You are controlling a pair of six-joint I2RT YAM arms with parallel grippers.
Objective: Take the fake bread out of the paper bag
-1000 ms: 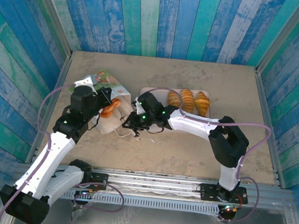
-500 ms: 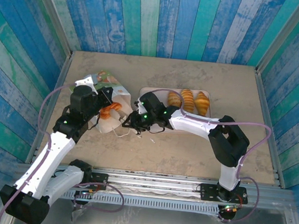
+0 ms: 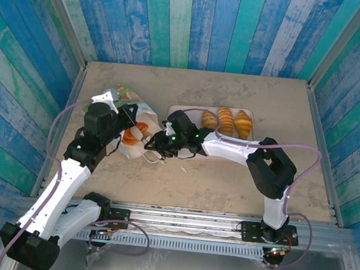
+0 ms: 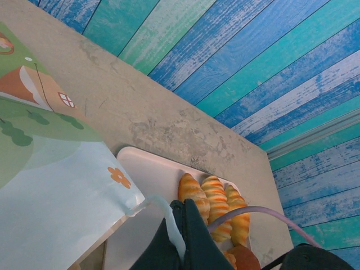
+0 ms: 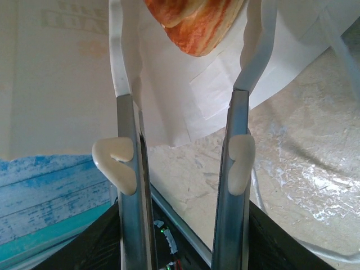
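**Inspector:** The position of the paper bag point(image 3: 145, 114) is to be stated.

**Recorder:** It is found lying on its side at the left of the counter point(image 3: 227, 178). Its mouth is turned toward the pale pink tray point(image 3: 183, 112) just beside it. A green and orange print is noted on its upper face.

**Inspector:** And the fake bread point(image 3: 226, 121)?

**Recorder:** Three striped pieces are laid in a row at the far end of the tray. One orange pastry point(image 5: 194, 19) is seen inside the mouth of the bag, resting on white paper.

**Inspector:** The state of the left pincer point(image 3: 129, 120) is required.

**Recorder:** It is set at the upper lip of the bag. In its own wrist view the dark fingers point(image 4: 188, 242) are seen pressed together, with a white strip of the bag pinched between them. It is recorded as clamped on the paper bag.

**Inspector:** And the right pincer point(image 3: 148, 143)?

**Recorder:** It is pushed into the mouth of the bag from the tray side. Its jaws are held wide apart, and the orange pastry is framed between the pale fingertips point(image 5: 115, 50). Whether either tip touches the pastry cannot be told. A thin white cord handle point(image 3: 155, 161) is noted lying on the counter just below the mouth of the bag.
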